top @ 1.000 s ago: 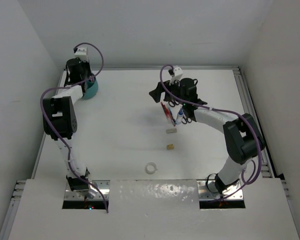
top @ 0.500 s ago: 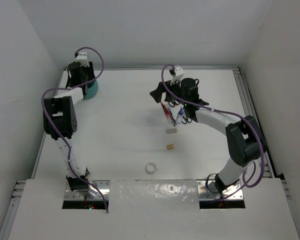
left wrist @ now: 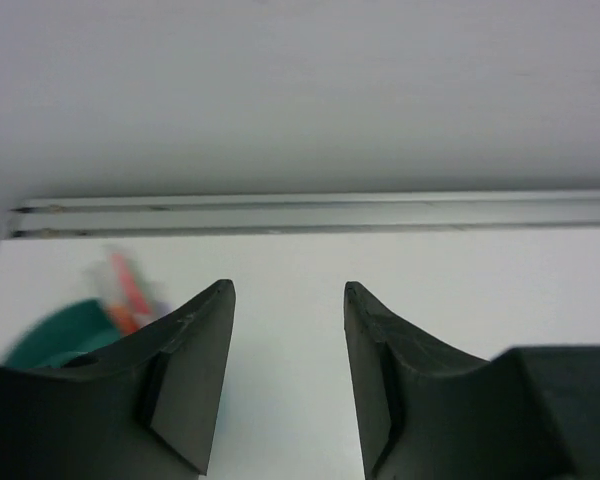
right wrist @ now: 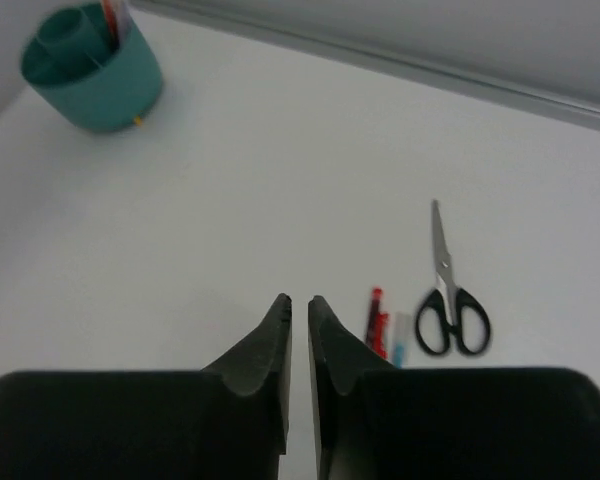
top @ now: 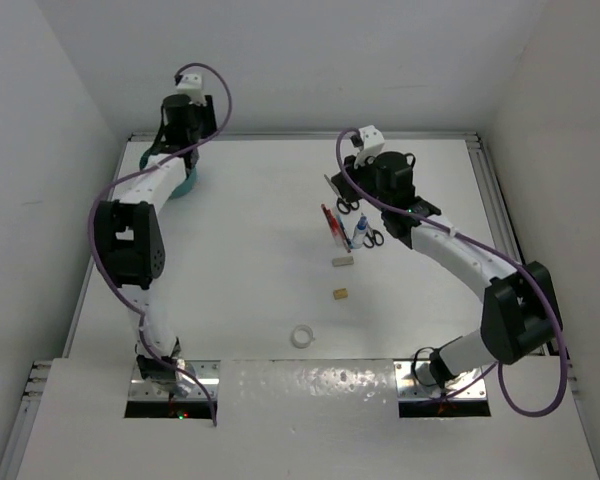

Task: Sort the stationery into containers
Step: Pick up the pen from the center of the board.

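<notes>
Up by the teal cup (right wrist: 95,80), left end effector (left wrist: 288,300) hangs open, empty; right end effector (right wrist: 298,305) nearly closed, empty too.

Two scissors (top: 372,238), one white eraser (top: 342,262), one tan eraser (top: 340,294), one tape ring (top: 301,336), one cup (right wrist: 100,90)

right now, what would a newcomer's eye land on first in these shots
Probably the teal cup in the table's far left corner, the biggest patch of colour, with the open left gripper close by. Next, the black-handled scissors and red pens mid-table, near the right gripper.
</notes>
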